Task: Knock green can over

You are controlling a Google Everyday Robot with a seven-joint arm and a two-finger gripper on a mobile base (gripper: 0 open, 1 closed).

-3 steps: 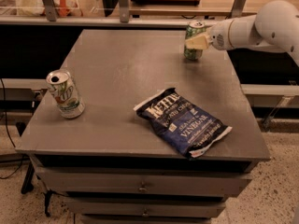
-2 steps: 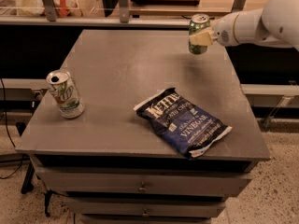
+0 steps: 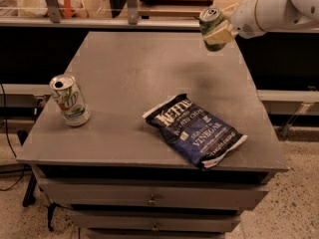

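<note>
The green can [image 3: 210, 25], dark green with a silver top rim, is held in the air above the table's far right part, tilted a little. My gripper [image 3: 219, 30] comes in from the upper right on a white arm and is shut on the can, its pale fingers [image 3: 218, 34] wrapped around the can's body. The can is clear of the grey table top [image 3: 149, 73].
A white can with a green and red logo [image 3: 70, 100] stands near the table's left edge. A dark blue chip bag [image 3: 194, 131] lies flat near the front right. Drawers sit below the table front. Shelving and clutter run along the back.
The gripper has lifted the green can off the table's far right corner and raised it upward; the can now hangs well above the surface. The other objects have not moved.
</note>
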